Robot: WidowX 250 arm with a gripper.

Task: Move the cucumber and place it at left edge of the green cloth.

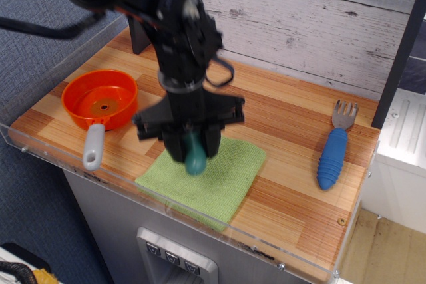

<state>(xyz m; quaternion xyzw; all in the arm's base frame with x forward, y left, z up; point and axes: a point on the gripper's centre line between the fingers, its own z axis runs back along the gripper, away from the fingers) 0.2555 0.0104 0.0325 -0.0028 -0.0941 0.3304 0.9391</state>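
On the wooden table (286,124), the gripper (191,153) holds the cucumber (196,159) upright by its top over the green cloth (229,181) toward nine o'clock; it looks light, stiff and slippery.

Even, bright, soft light; shadows are faint. The arm (173,24) is motion-blurred at upper left, while the table (293,184) stays sharp, without glare.

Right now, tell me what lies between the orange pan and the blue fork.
In the only view, the gripper holding the cucumber over the green cloth lies between the orange pan and the blue fork.
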